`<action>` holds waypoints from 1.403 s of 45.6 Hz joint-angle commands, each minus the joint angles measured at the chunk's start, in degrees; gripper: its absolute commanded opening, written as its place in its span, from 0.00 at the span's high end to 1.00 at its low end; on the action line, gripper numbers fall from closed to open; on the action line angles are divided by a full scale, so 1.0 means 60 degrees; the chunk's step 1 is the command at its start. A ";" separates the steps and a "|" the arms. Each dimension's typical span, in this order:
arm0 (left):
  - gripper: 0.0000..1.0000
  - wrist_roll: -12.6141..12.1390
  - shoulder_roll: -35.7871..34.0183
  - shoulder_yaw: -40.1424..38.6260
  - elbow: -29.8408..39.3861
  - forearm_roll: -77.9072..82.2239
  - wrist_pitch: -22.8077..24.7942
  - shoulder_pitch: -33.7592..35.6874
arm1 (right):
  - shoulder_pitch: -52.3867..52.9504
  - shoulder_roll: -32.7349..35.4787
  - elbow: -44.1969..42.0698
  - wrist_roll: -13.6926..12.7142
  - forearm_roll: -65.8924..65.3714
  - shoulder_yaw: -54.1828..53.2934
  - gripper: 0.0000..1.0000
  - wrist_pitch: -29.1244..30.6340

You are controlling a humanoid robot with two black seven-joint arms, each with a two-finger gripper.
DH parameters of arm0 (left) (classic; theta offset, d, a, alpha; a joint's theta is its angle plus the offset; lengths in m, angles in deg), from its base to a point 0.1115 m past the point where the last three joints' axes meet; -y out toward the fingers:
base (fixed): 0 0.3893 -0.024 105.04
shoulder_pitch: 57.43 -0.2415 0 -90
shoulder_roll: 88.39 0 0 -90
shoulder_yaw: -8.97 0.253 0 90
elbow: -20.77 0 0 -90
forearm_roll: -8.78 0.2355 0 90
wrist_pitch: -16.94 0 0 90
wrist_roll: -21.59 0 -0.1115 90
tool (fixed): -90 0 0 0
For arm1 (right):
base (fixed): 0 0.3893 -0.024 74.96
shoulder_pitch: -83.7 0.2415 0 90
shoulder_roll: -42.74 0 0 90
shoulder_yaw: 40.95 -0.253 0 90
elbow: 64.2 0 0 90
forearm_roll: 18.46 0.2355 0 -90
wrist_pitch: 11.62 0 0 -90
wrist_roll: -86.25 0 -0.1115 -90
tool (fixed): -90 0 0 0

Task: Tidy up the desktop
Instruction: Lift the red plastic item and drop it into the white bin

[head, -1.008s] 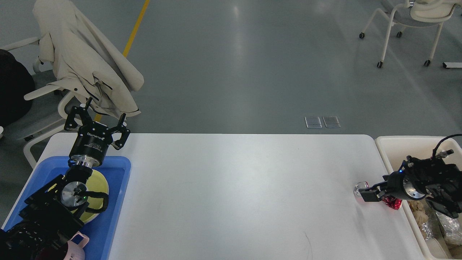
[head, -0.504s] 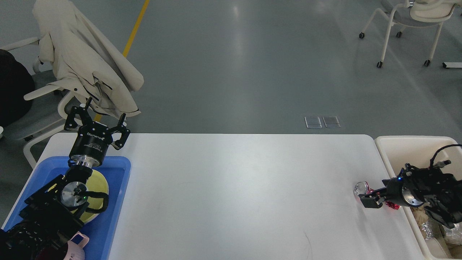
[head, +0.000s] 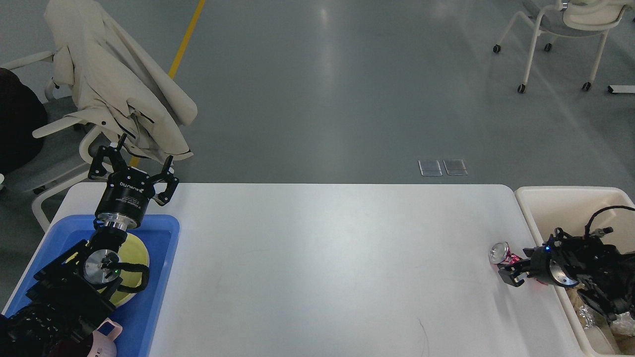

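White desktop — left gripper reads "ROBOTIQ".

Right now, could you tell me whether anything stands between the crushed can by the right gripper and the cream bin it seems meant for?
Nothing visible does. The crushed can lies on the desktop near its right edge, the right gripper at it. Only bare tabletop and the rim separate it from the cream bin.
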 commanded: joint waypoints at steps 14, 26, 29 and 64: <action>0.00 0.0000 0.0000 0.0000 0.0000 0.0000 0.0000 0.0000 | -0.0027 -0.0104 0.0010 -0.0278 0.0014 -0.0072 1.00 0.0000; 0.00 0.0000 0.0000 0.0000 0.0000 0.0000 0.0000 0.0000 | 0.2253 0.0773 0.1383 0.0336 0.0073 0.0644 1.00 0.0511; 0.00 0.0000 0.0000 0.0000 0.0000 0.0000 0.0000 0.0000 | 0.3936 0.1417 0.2700 0.0761 0.0087 0.1084 1.00 0.1330; 0.00 -0.0014 -0.0015 -0.0015 0.0000 0.0000 0.0000 -0.0015 | 1.2459 0.2474 0.4086 0.3736 0.0292 0.3677 1.00 0.8310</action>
